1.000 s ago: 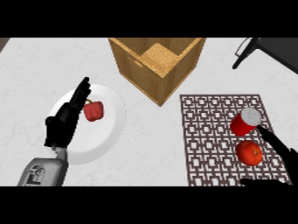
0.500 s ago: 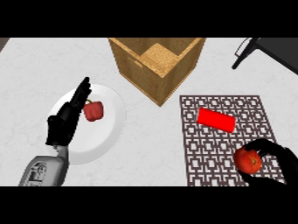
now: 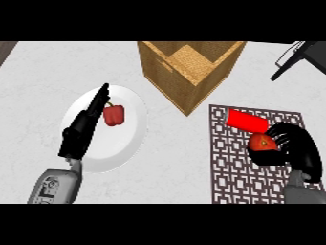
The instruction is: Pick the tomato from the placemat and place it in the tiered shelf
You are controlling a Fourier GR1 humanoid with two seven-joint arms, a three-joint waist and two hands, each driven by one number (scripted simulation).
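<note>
Curling round the tomato (image 3: 264,142), the right robot hand (image 3: 292,146) grasps it over the placemat (image 3: 232,162), beside a red can (image 3: 247,120). The left robot hand (image 3: 84,127) rests released over a plate (image 3: 126,143). Beyond, the shelf (image 3: 190,72) awaits; carrying and placing remain.

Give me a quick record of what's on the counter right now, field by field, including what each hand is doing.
tomato: held above the placemat, right hand curled round it
red can: lying on the placemat, just beyond the tomato
shelf: wooden, at the counter's far middle
plate: white, left of the placemat
red pepper: on the plate
left hand: open, fingers straight, over the plate beside the pepper
task status: tomato not yet in the shelf
</note>
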